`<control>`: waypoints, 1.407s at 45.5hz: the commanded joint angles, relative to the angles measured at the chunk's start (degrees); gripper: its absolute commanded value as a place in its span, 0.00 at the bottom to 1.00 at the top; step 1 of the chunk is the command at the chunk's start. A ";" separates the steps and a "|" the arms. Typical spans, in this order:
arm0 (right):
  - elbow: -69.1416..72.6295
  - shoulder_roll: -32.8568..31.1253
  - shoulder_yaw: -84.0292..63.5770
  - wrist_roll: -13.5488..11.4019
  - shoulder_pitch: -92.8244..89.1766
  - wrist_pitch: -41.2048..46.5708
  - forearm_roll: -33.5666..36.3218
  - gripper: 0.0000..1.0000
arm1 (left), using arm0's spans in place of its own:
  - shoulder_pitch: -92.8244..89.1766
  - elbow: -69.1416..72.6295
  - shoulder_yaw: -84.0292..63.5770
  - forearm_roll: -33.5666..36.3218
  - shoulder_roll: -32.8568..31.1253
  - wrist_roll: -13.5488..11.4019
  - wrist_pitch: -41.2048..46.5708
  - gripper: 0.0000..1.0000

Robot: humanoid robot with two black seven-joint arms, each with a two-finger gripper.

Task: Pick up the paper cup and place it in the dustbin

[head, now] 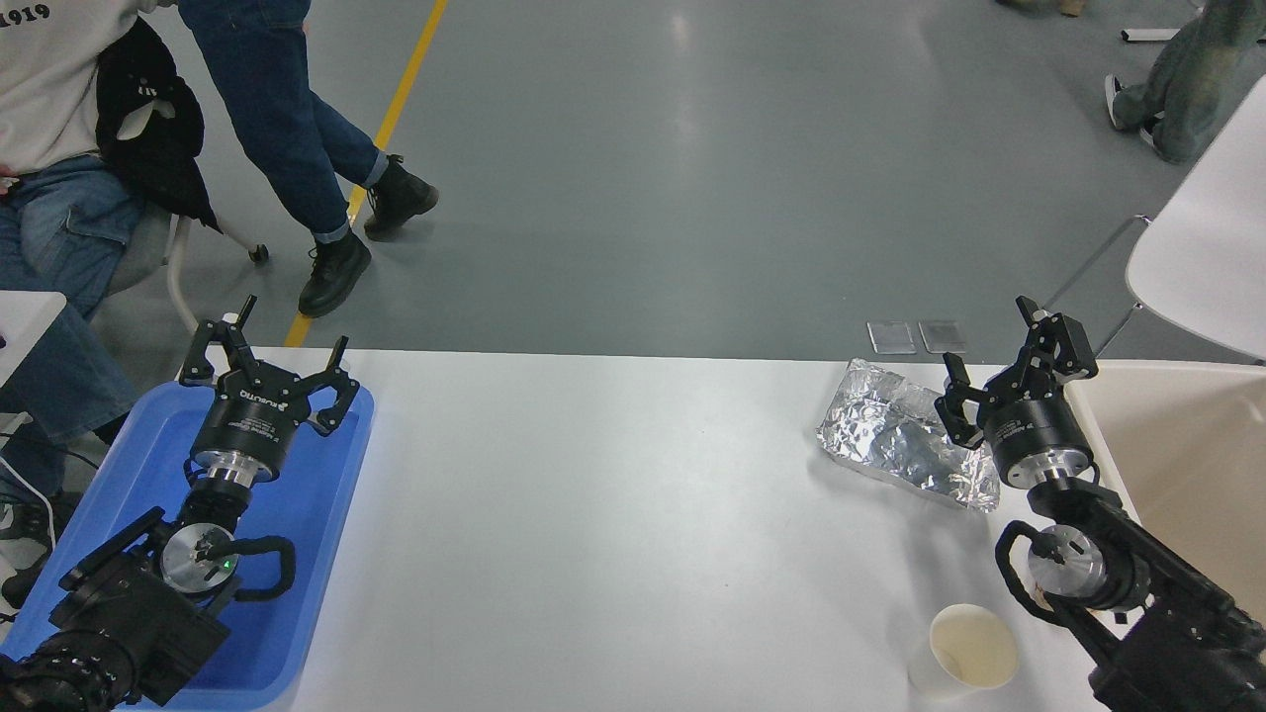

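paper cup (973,648) not yet picked up: it stands upright at the table's near edge.
right gripper (1009,364) hangs spread and empty past it, beside the foil tray (895,435); grasp and drop into the dustbin (1187,455) remain. left gripper (265,361) sits parked, spread, over the blue tray (326,494).

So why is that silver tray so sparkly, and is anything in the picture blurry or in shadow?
Head view: the crinkled foil tray throws back overhead light in bright patches; the grey floor shows pale streaks of glare too. The paper cup casts only a soft shadow to its left on the white table, so the light is diffuse. Everything looks sharp, including the right gripper.
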 commanded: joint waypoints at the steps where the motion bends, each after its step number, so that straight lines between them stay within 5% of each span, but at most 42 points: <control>1: 0.00 -0.54 -0.44 -0.02 -2.28 0.32 0.10 1.00 | 0.00 0.00 0.00 0.00 0.00 0.02 0.00 1.00; 24: 0.18 -3.69 -4.30 -0.02 -2.71 -0.20 0.54 1.00 | -0.09 0.00 0.00 -0.08 -0.09 0.02 0.00 1.00; 42: 2.03 -29.79 -51.83 0.24 19.42 1.73 5.82 1.00 | -0.09 0.00 0.00 -0.08 0.00 0.10 0.00 1.00; 53: 3.43 -36.83 -71.87 0.24 31.99 3.40 5.99 1.00 | -0.09 0.00 0.00 -0.08 0.00 0.10 0.00 1.00; 64: 8.35 -38.68 -101.40 0.15 52.10 14.38 6.08 1.00 | -0.09 0.00 0.00 -0.08 0.00 0.19 0.00 1.00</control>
